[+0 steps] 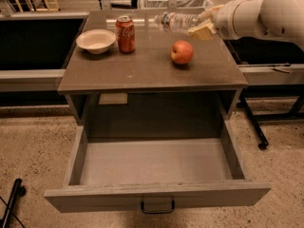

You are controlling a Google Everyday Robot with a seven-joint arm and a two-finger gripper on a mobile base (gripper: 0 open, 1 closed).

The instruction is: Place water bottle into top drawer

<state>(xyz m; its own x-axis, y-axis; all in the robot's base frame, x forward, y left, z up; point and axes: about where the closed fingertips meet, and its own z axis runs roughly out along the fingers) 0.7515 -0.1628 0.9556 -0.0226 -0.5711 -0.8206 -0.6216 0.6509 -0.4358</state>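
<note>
The water bottle (176,22) is clear ribbed plastic and lies level in the air above the back right of the cabinet top, cap end pointing left. My gripper (203,25), on a white arm coming in from the right, is shut on the bottle's right end with tan fingers (201,32). The top drawer (156,197) is pulled fully open below the cabinet top, grey, with nothing visible inside and a small dark handle (157,207) at the centre of its front panel. The bottle is behind and well above the drawer.
On the grey cabinet top (142,70) stand a red Coca-Cola can (125,33), a white bowl (96,41) and a red apple (182,52) just below the bottle. Dark counters flank the cabinet. A black leg (10,203) stands at the lower left.
</note>
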